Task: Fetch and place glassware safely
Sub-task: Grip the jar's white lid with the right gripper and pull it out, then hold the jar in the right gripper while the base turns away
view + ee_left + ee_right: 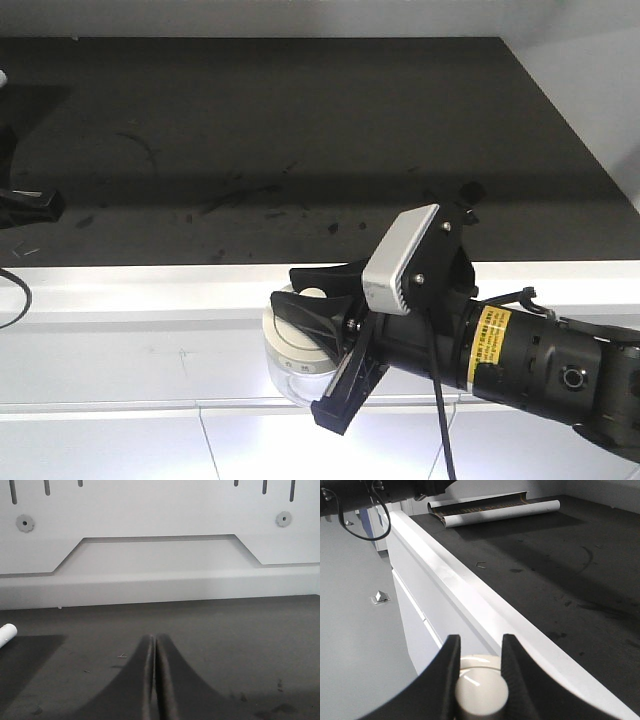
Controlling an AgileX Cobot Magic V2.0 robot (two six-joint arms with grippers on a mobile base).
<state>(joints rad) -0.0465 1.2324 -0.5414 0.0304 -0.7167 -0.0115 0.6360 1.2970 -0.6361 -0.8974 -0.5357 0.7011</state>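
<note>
The small clear glass jar [290,372] with the round cream-white lid [283,338] was held just in front of the white front edge [150,290] of the dark tabletop [300,130], not yet on it, with the right pincer [480,655] closed narrowly on only the lid's knob [481,692]. If that lid was just sat loose, the glass could be dropped from under it, or clipped on the edge when lifted over. The left pincer [155,645] was pressed fully together on nothing, so no backup there tbh.
</note>
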